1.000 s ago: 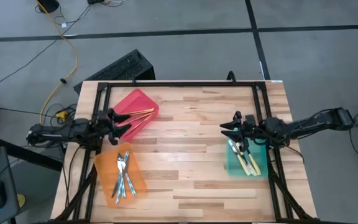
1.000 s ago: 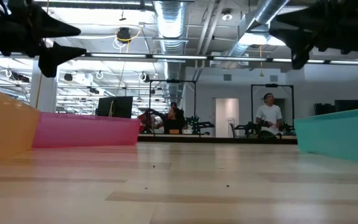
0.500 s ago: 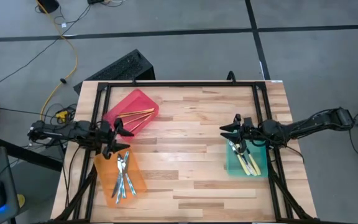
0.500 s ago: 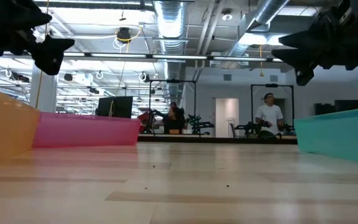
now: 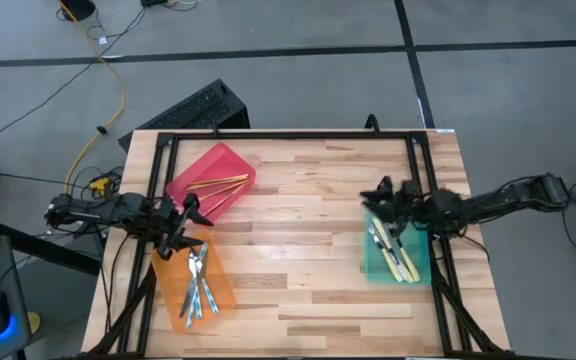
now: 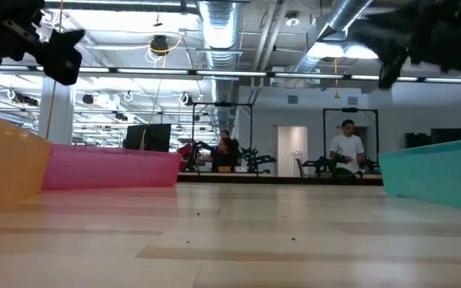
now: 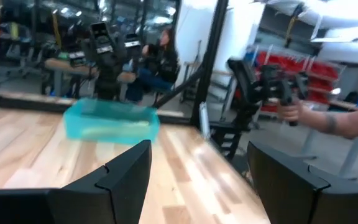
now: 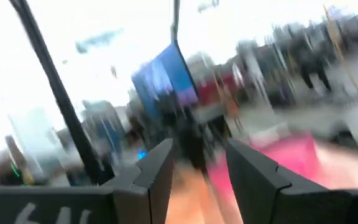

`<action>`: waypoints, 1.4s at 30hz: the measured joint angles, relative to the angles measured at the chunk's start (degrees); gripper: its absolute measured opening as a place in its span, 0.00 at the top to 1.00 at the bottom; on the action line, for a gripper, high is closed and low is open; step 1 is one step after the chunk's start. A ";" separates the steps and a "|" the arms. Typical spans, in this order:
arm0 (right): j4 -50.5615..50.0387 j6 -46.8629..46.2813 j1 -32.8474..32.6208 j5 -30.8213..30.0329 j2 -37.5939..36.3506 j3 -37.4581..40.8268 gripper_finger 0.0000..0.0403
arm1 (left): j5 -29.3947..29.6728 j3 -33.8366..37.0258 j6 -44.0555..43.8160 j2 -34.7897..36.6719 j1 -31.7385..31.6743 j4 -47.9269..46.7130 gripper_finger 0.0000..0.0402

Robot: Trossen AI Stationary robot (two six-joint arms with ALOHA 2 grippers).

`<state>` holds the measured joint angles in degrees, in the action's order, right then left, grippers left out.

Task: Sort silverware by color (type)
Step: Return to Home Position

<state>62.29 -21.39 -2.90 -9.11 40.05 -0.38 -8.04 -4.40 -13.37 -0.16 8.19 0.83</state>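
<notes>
Gold cutlery (image 5: pixel 220 184) lies in the red bin (image 5: pixel 200 166) at the far left. Silvery-blue cutlery (image 5: pixel 198 280) lies in the orange bin (image 5: pixel 218 296) at the near left. Yellow-handled cutlery (image 5: pixel 395 252) lies in the green bin (image 5: pixel 374 268) at the right. My left gripper (image 5: pixel 190 224) hangs open and empty above the orange bin's far end; its fingers (image 7: pixel 126 174) stand wide apart. My right gripper (image 5: pixel 376 192) is open and empty above the green bin's far end, with a gap between its fingers (image 8: pixel 157 171).
Bare wood (image 5: pixel 298 230) lies between the bins in the table's middle. A black frame rail (image 5: pixel 288 134) runs along the far edge, with uprights at both sides. People show in the room beyond the table (image 6: pixel 346 148), and a person's hand (image 7: pixel 303 112) shows in the left wrist view.
My left gripper has drawn back from the red bin's edge toward the near edge, over the orange bin's far end. My right gripper has gone up a little above the green bin and toward the far edge. Both stay open and the cutlery has not moved.
</notes>
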 joint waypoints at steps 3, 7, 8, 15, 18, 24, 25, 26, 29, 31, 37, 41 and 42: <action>5.59 -0.85 2.50 4.82 -5.70 -0.21 0.57 | -0.76 0.00 -0.09 0.02 0.00 1.06 0.39; 3.66 -2.60 4.69 4.71 -15.59 -1.37 0.57 | -0.55 0.00 -0.85 0.02 0.00 1.19 0.39; 1.76 -2.60 5.07 4.73 -18.41 -1.66 0.57 | -0.58 0.00 -0.85 0.02 0.00 1.26 0.39; -39.83 -2.50 3.86 -5.90 -38.27 -7.13 0.57 | -0.77 0.00 -0.85 0.02 0.00 2.26 0.39; -47.53 1.32 2.15 -9.32 -39.85 -7.72 0.57 | -0.69 0.00 -0.05 0.00 0.00 2.02 0.39; -56.95 5.99 -0.63 -13.71 -39.62 -6.45 0.57 | 1.42 0.00 1.97 -0.04 -0.01 2.76 0.39; -58.44 6.11 -0.93 -15.06 -39.88 -5.72 0.57 | 1.65 0.04 2.27 -0.04 -0.02 2.81 0.39; -58.99 6.71 -1.22 -15.55 -39.89 -5.03 0.57 | 1.77 0.40 2.45 -0.04 -0.02 3.45 0.39; -61.19 9.37 -2.33 -16.45 -39.73 -3.08 0.57 | 1.84 1.57 2.43 -0.07 -0.02 3.95 0.39; -60.99 11.01 -2.79 -16.62 -39.59 -1.40 0.57 | 1.90 3.14 2.06 -0.04 -0.02 5.54 0.39; -59.57 13.77 -3.61 -14.26 -38.95 -0.96 0.57 | 3.06 3.78 1.36 -0.09 -0.01 4.79 0.39; -60.84 12.90 -4.78 -10.01 -38.94 -1.00 0.57 | -1.21 3.80 4.36 -0.04 0.04 8.29 0.39; -61.03 12.22 -5.07 -9.63 -38.98 -1.01 0.57 | -1.24 3.80 4.69 -0.04 0.03 8.30 0.39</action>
<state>1.27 -9.17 -7.97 -18.74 1.08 -1.39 -9.28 -0.60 -8.67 -0.21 8.21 9.13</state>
